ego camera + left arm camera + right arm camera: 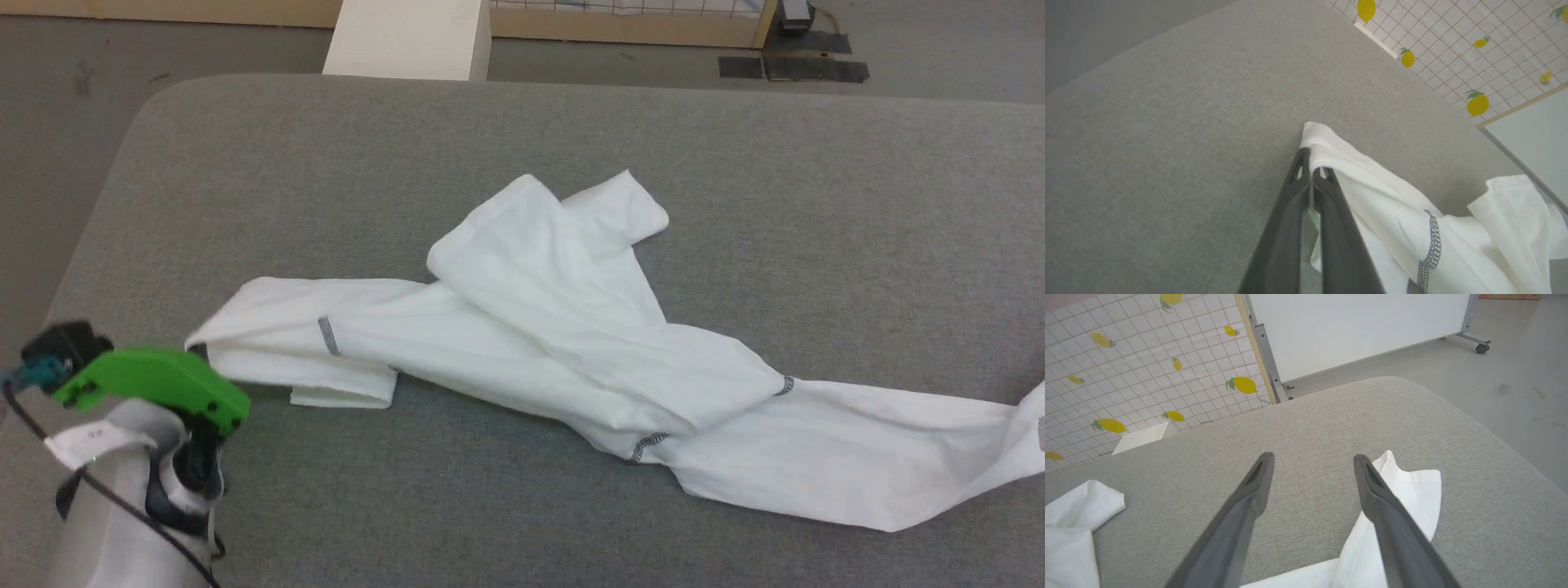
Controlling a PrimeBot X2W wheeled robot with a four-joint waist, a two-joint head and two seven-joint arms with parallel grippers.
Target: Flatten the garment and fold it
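In the head view you see one garment [571, 327], white, thin and soft. It lies crumpled in long folds across the grey woven surface [735, 163], and three short stretches of grey-black zigzag stitching show on it. The left arm [122, 474], with a green plastic part [155, 380], is at the lower left, near the garment's left end. One white box [408, 37] stands on the floor behind the surface; you cannot see inside it.

In the left wrist view the left gripper [1311, 161] has its two dark fingers [1331, 228] together, clamped on a folded edge of the garment [1392, 212]. One band of zigzag stitching [1431, 245] crosses the cloth beside them.

In the right wrist view the right gripper [1312, 457] has its two fingers [1241, 514] well apart over the surface [1331, 416]. One pointed white end of the garment [1404, 498] lies flat under the right-hand finger, and another part is at the lower left. Behind stands a tiled wall with yellow lemons [1147, 355].
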